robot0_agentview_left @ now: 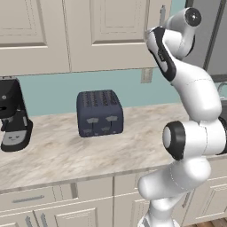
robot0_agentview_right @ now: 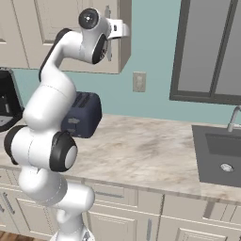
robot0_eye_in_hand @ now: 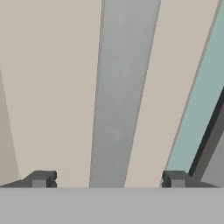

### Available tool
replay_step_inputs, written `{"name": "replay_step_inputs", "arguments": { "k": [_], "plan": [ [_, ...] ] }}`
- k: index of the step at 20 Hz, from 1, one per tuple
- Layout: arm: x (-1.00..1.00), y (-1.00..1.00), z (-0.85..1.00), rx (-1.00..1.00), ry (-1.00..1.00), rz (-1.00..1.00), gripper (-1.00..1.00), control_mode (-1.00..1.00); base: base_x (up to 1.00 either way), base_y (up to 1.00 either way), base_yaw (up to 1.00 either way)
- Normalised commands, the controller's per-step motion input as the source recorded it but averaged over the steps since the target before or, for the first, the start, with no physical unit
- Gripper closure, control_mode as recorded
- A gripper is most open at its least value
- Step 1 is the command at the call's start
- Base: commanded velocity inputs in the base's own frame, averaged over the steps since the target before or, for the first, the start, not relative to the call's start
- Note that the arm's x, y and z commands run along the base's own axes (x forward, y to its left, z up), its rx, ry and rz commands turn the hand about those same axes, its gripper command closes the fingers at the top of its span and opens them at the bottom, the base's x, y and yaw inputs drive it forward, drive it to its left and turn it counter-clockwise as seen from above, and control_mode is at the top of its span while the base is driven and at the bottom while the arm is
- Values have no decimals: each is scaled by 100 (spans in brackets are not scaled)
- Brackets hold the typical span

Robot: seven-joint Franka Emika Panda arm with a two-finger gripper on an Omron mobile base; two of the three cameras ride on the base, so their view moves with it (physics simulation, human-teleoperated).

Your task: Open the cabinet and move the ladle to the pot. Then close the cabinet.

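Cabinet: 1 beige upper wall cabinet (robot0_agentview_left: pixel 115 31) w/ raised-panel door, shut; hangs above counter, right edge next to teal wall. Seen also in right base view (robot0_agentview_right: pixel 61 28).
Handle: 1 long vertical silver bar handle (robot0_eye_in_hand: pixel 124 92) on cabinet door, close up in hand view, running top to bottom between the two finger tips; short piece visible near door's right edge in left base view (robot0_agentview_left: pixel 162 15).
Gripper: 1 two-finger gripper (robot0_eye_in_hand: pixel 108 179), jaws spread wide, released, nothing grasped; dark tips (robot0_eye_in_hand: pixel 40 178) stand either side of handle, not touching it. In right base view, hand up at door's right edge (robot0_agentview_right: pixel 112 35).
Arm: 1 white arm w/ dark joints (robot0_agentview_left: pixel 190 133), raised from base up to cabinet door.
Toaster: 1 dark blue boxy 4-slot toaster (robot0_agentview_left: pixel 99 113) on counter below cabinet, near back wall.
Coffee machine: 1 black coffee machine w/ grey tray (robot0_agentview_left: pixel 13 117) at counter's left end, well apart from toaster.
Counter: 1 beige marbled stone counter (robot0_agentview_left: pixel 66 155); lower beige cabinets w/ drawers (robot0_agentview_left: pixel 53 208) beneath.
Outlet: 1 beige wall outlet (robot0_agentview_right: pixel 139 81) on teal wall, right of cabinet.
Window: 1 dark-framed grey window (robot0_agentview_right: pixel 212 52) right of outlet.
Sink: 1 dark grey sink basin (robot0_agentview_right: pixel 221 153) at counter's right end, w/ 1 silver tap (robot0_agentview_right: pixel 234 117) behind.
Ladle: can't tell where; door shut.
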Motion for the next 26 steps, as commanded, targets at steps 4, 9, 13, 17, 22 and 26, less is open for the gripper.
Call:
{"name": "replay_step_inputs", "arguments": {
  "k": [4,9,13,17,22,26],
  "plan": [
    [35,0,-17,0,0,1,100,-100,0,0,0],
    [33,0,-19,0,-1,0,100,-100,0,0,0],
    [16,-4,-20,0,-4,0,100,-100,0,0,0],
    [2,-7,-24,0,-3,-2,100,-100,0,0,0],
    [-53,-1,-3,0,-1,-25,100,-100,0,0,0],
    [-100,0,25,5,4,-38,100,-100,0,0,0]
  ]
}}
